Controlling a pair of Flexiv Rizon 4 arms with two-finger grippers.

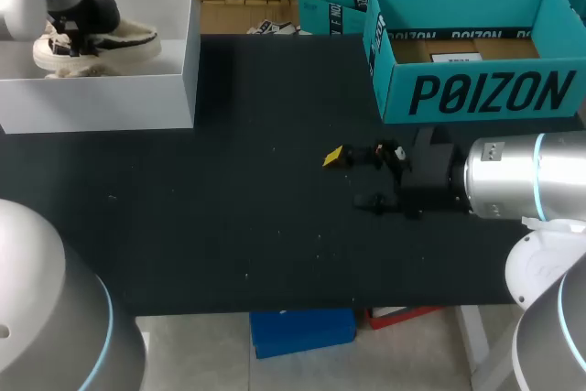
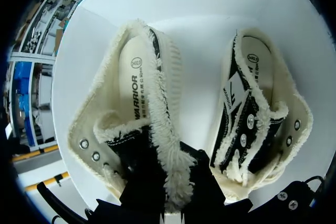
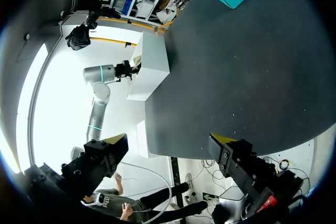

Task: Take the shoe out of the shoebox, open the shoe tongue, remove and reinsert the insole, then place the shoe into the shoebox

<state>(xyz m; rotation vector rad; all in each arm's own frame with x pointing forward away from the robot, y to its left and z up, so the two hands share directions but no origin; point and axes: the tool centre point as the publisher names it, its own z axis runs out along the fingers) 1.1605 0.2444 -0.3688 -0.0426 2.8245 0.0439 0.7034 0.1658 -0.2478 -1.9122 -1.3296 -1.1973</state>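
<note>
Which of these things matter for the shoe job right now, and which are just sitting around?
In the job:
white shoebox
shoe at the left pincer

Just lying about:
second shoe, beside it in the same box
open teal box on the table

Black matte table, pale specks scattered, evenly lit.

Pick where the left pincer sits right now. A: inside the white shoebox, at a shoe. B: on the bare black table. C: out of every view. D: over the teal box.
A: the head view shows the left pincer down inside the white shoebox, at a shoe, far from the teal box.
</note>
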